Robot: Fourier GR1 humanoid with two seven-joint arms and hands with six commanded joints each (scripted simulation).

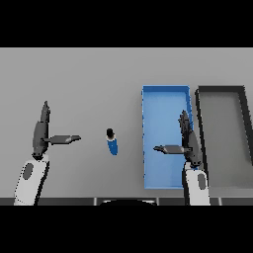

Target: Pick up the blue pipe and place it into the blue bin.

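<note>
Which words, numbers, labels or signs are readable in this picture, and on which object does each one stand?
None: no text can be read anywhere.
blue pipe: plain blue with a dark end, no label.
blue bin: plain walls, no mark.
dark bin: plain rim, no mark.
grey table, left hand, right hand: no lettering visible.

The pipe [112, 142] stands left of the bin [165, 94], apart from it.
</note>
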